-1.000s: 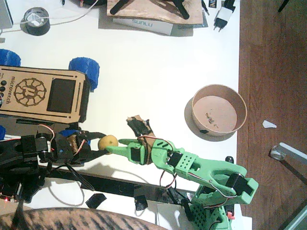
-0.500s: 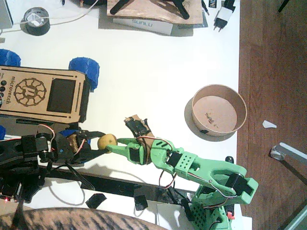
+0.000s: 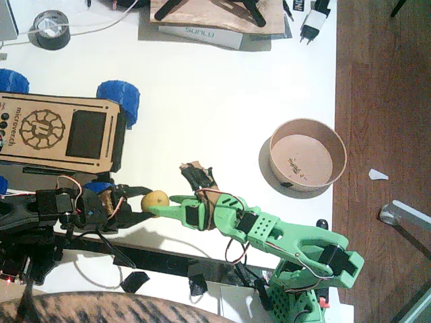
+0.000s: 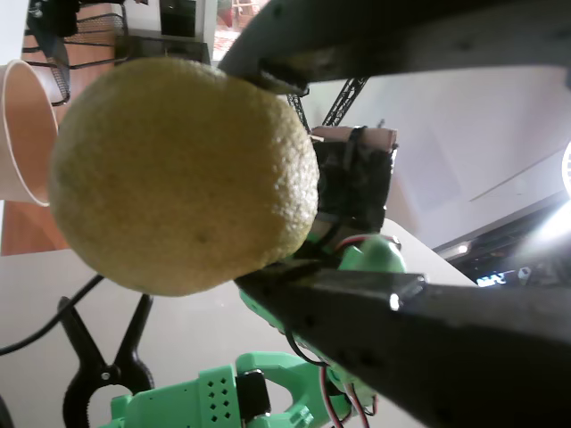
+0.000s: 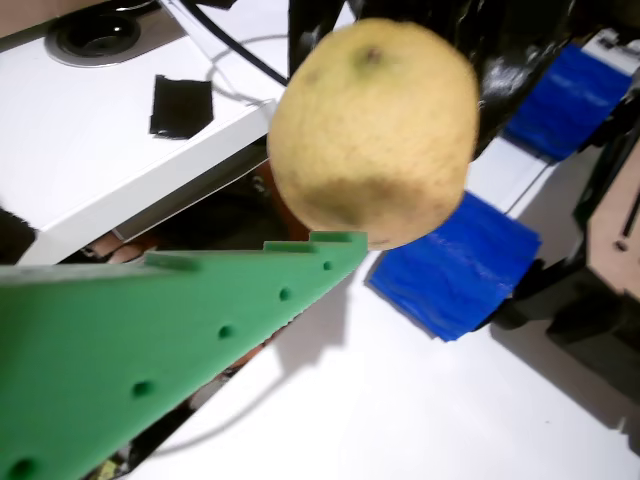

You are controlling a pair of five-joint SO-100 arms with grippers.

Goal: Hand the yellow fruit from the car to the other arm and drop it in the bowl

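We see the yellow fruit [image 3: 154, 200] held above the white table [image 3: 222, 101], just below the car [image 3: 64, 133] and well apart from the bowl [image 3: 308, 155]; the black left hand [image 3: 143, 204] is clamped on it, one dark finger [image 4: 375, 330] under the fruit [image 4: 183, 174] and one over it in a wrist view; the green right hand [image 3: 168, 204] of the other arm [image 3: 283, 239] meets the fruit from the opposite side; in a wrist view its toothed green finger [image 5: 150, 340] touches the fruit [image 5: 372, 130] from below, but we cannot tell whether that hand is apart or gripping; the bowl stands at the table's right edge.
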